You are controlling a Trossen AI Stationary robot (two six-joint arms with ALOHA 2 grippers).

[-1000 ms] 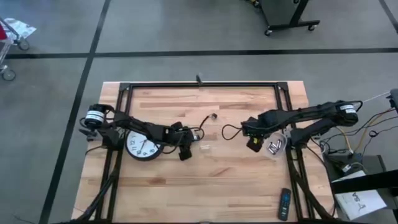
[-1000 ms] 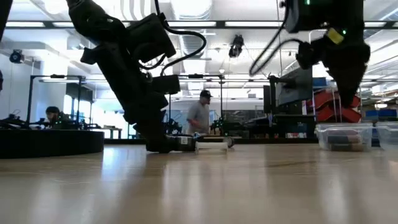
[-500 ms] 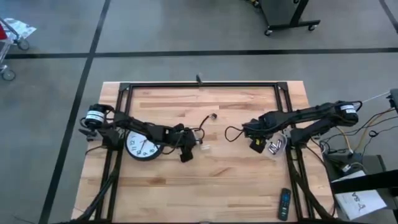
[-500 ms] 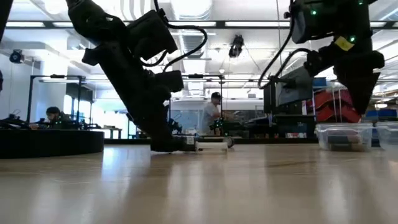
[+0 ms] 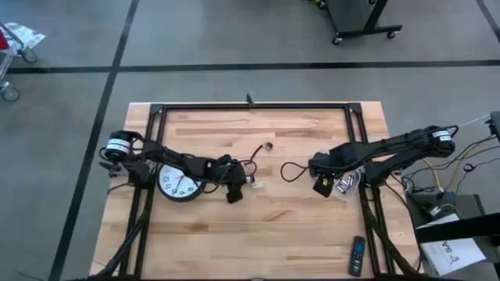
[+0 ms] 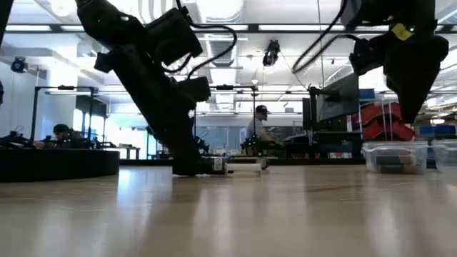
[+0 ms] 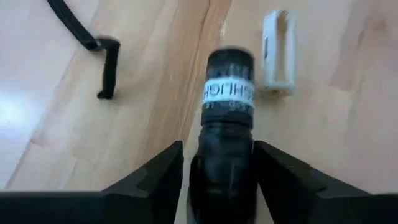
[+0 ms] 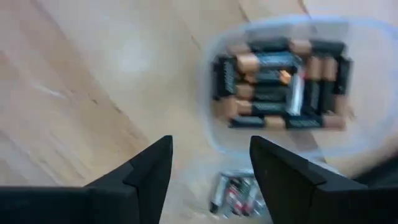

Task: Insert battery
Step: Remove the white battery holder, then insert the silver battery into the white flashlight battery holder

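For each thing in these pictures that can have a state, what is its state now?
Left tool: shut on the black cylindrical flashlight, low over the table.
White plastic battery holder: empty, lying flat on the wooden table.
Right tool: open, empty, above the clear plastic container.
Clear plastic container: open, holding many batteries.
Round white wall clock: lying face up.

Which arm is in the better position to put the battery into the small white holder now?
The right. The left gripper already holds a flashlight, close to the white holder. The right gripper is open and empty, above the box of batteries.
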